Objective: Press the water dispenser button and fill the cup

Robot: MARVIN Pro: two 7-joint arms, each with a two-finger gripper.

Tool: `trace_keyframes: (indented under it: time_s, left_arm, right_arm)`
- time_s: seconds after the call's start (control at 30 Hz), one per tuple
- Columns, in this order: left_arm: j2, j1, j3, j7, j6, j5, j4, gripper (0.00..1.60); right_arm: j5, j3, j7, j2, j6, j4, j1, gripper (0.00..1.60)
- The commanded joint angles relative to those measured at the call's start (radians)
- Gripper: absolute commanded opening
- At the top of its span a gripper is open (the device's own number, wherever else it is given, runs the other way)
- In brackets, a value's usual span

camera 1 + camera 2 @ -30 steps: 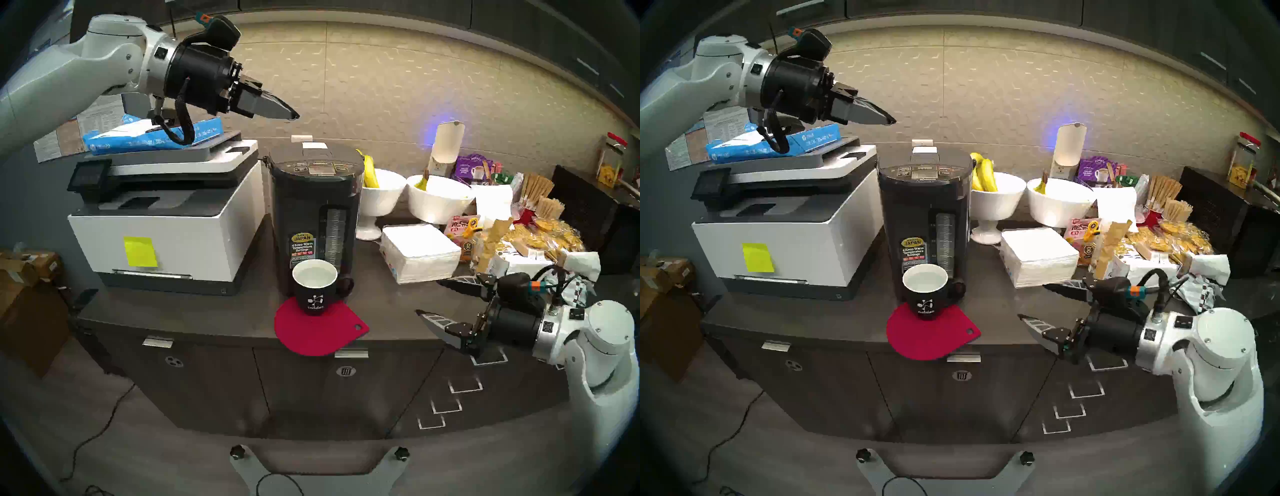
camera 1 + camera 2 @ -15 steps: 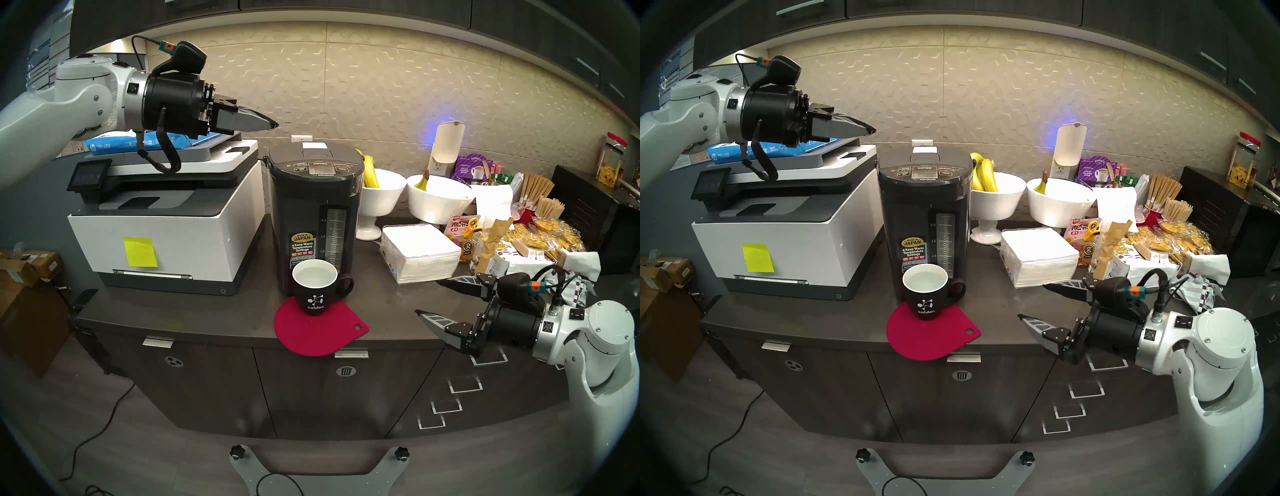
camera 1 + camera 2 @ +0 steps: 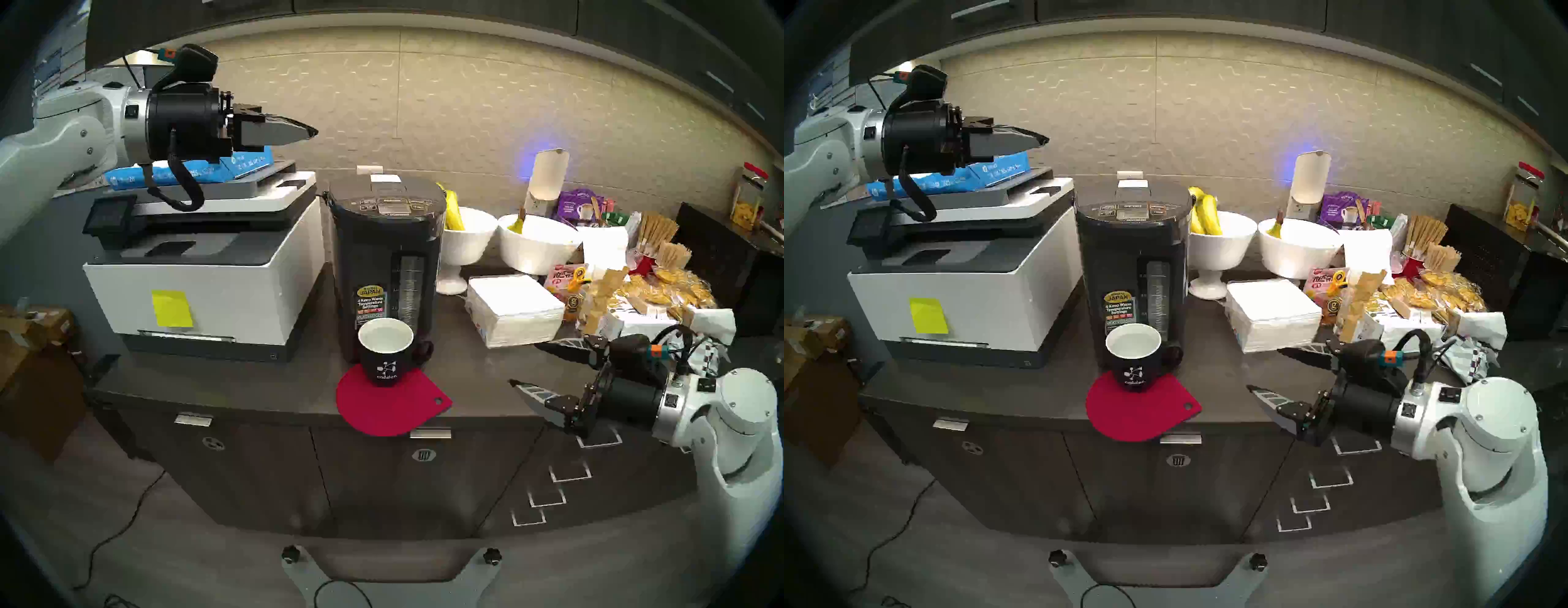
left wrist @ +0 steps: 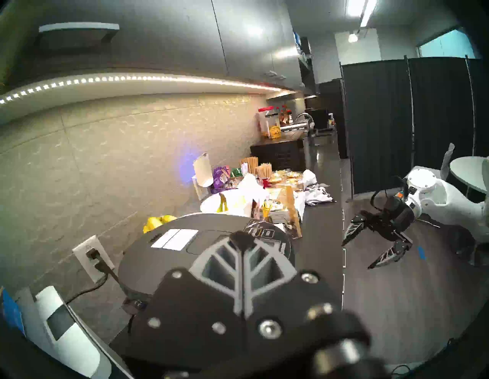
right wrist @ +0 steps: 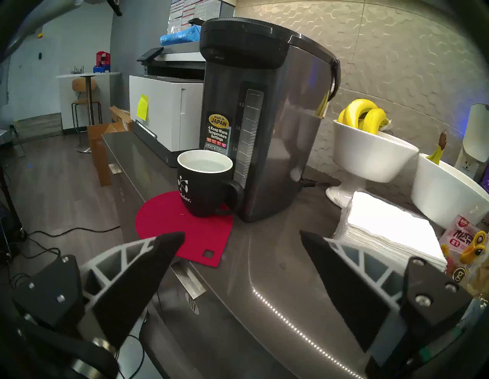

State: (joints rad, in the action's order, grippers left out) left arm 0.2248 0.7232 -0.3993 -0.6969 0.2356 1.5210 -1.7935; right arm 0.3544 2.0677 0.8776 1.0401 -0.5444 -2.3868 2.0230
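Observation:
The dark grey water dispenser (image 3: 382, 263) (image 5: 264, 119) stands mid-counter. Its wide button (image 3: 392, 200) lies at the back of the top panel, with nothing touching it. The black cup (image 3: 386, 367) (image 5: 201, 190) sits on a red mat against the dispenser's front, with clear water showing in its white inside. My left gripper (image 3: 313, 132) (image 4: 239, 238) is shut and empty, held level in the air up and to the left of the dispenser's lid, over the printer. My right gripper (image 3: 524, 364) (image 5: 242, 233) hangs open and empty at the counter's front right, pointing at the cup.
A white-and-grey printer (image 3: 203, 271) with a blue paper ream (image 3: 250, 161) stands left of the dispenser. The red mat (image 3: 394, 412) overhangs the counter's front edge. Two white bowls (image 3: 469, 242) with bananas, a napkin stack (image 3: 513, 305) and snack packets crowd the right.
My left gripper has drawn back to the left, away from the dispenser's top, and levelled out, still shut. The right arm, the cup and the dispenser have not moved.

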Motion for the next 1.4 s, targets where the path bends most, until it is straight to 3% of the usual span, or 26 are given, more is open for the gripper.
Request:
trace_keyframes:
  time_s: [0.0,0.43,0.83,0.87,0.9,0.93,1.37]
  left_arm:
    - [-0.013,0.028,0.022,0.009,0.009,0.002,0.012,0.00]
    - [-0.059,0.013,0.017,0.031,-0.053,0.030,-0.021,0.00]
    - [-0.092,0.014,0.008,0.054,-0.068,0.017,-0.052,0.00]
    - [-0.094,0.016,0.007,0.059,-0.066,0.009,-0.056,0.60]
    - [-0.098,0.016,0.007,0.061,-0.071,0.002,-0.059,1.46]
    - [-0.100,0.018,0.006,0.059,-0.067,-0.008,-0.060,1.60]
    - [-0.119,0.055,-0.052,0.052,-0.124,-0.048,-0.151,1.60]
  right_arm:
    - [0.000,0.000,0.000,-0.001,0.000,-0.012,-0.002,1.60]
    - [0.000,0.000,0.000,-0.001,0.000,-0.012,-0.002,1.60]
    - [0.000,0.000,0.000,-0.001,0.000,-0.012,-0.002,1.60]
    - [0.000,0.000,0.000,-0.001,0.000,-0.012,-0.002,1.60]
    - [0.000,0.000,0.000,-0.001,0.000,-0.012,-0.002,1.60]
    - [0.000,0.000,0.000,-0.001,0.000,-0.012,-0.002,1.60]
    - [0.000,0.000,0.000,-0.001,0.001,-0.012,-0.002,1.60]
